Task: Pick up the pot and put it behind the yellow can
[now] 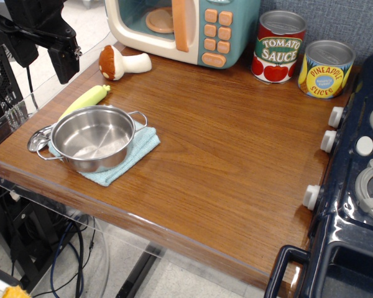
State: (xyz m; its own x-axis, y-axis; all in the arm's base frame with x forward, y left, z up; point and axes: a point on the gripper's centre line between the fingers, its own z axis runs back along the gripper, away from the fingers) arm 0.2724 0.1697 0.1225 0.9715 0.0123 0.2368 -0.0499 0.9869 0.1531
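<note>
Pot (92,137): steel, empty, upright, set on a light blue cloth (135,151) at the 8 o'clock part of the tabletop (236,155); one loop handle is turned to 2 o'clock, the other to 8 o'clock. Spoon (37,139): partly hidden, touching the pot at 9 o'clock. Squash (86,100): laid just beyond the pot at 12 o'clock. Mushroom (121,63): on its side, further off at 12 o'clock. Yellow can (326,69): upright at the 2 o'clock corner, well apart from the pot, just beside a red can (279,47). Microwave (183,28): at 12 o'clock. Stove (354,192): along the 3 o'clock edge. Pincer (40,40): seen at 10 o'clock, above the tabletop edge, dark and cropped; nothing is seen held, and its opening cannot be told.
</note>
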